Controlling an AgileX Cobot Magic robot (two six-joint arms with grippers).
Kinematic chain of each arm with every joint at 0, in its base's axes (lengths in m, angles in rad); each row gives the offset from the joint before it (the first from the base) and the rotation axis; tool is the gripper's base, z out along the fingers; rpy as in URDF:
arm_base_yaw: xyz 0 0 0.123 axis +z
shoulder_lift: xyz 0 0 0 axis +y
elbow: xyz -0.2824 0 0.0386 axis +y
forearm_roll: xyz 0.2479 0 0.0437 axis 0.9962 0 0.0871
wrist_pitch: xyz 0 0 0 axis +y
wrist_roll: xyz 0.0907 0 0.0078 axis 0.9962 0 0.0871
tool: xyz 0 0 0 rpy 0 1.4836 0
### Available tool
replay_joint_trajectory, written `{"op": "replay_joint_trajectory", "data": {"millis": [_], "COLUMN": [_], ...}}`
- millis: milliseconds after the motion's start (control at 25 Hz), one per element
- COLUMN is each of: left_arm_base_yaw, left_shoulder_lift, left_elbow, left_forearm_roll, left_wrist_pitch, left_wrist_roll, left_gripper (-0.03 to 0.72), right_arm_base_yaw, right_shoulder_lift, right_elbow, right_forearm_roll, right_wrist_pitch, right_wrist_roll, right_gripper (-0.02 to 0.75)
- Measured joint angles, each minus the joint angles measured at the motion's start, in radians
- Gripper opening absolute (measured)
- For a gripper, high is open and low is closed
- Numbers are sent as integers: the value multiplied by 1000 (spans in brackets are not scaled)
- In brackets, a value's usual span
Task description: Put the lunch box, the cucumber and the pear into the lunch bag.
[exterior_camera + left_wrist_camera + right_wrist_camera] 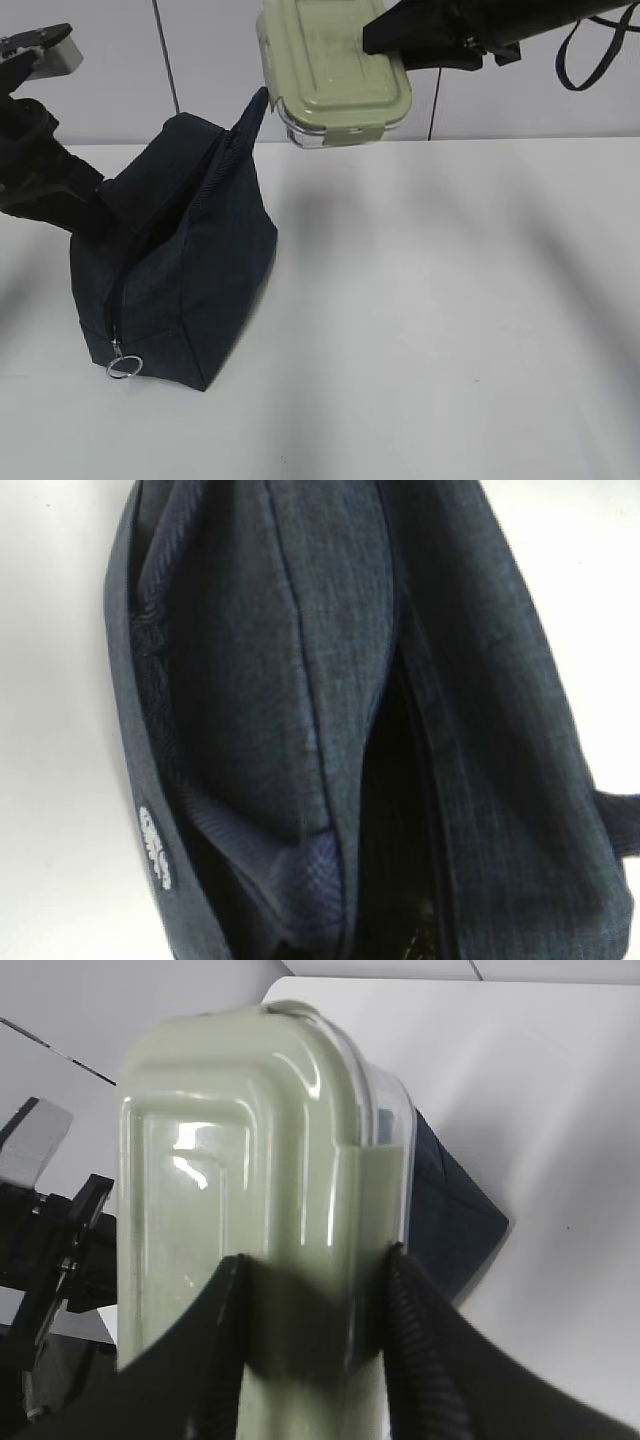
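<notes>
Sage-lidded lunch box (250, 1210) in right hand (315, 1290)

- The lunch bag (185, 270) is dark blue, with a small white label on one side.
- The lunch box (335, 70) has a pale green lid and see-through sides.
- The table (450, 320) is white.
- The ring pull (124, 367) is silver.

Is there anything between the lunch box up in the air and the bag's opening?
Yes. In the exterior view the lunch box hangs in the right gripper above and right of the bag, with the bag's dark handle standing up between it and the opening.
</notes>
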Motion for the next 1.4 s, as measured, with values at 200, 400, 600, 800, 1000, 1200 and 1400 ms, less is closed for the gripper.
{"op": "replay_joint_trajectory", "data": {"millis": [200, 400, 600, 800, 1000, 1200, 1400], "left_arm_base_yaw": [-1, -5, -17, -19, -20, -20, -20], "left_shoulder_lift": [-5, -32, -37, -37, -37, -37, -39], "left_elbow": [0, 0, 1, 1, 1, 1, 1], "left_forearm_roll": [45, 54, 49, 45, 47, 47, 45], "left_wrist_pitch": [-1, -13, -11, -9, -7, -7, -7], "left_wrist_roll": [-38, -56, -58, -58, -58, -58, -58], "left_gripper": [1, 1, 1, 1, 1, 1, 1], "right_arm_base_yaw": [0, 3, 54, 127, 76, 18, 53], "right_shoulder_lift": [-8, -8, -8, -8, -8, -23, -27], "right_elbow": [-34, -34, -37, -37, -37, -37, -37], "right_forearm_roll": [-77, -150, -111, -153, -286, -378, -276], "right_wrist_pitch": [8, 26, 23, -3, -5, 9, 22], "right_wrist_roll": [45, 79, 75, 81, 152, 191, 153], "right_gripper": [266, 266, 266, 266, 266, 266, 265]}}
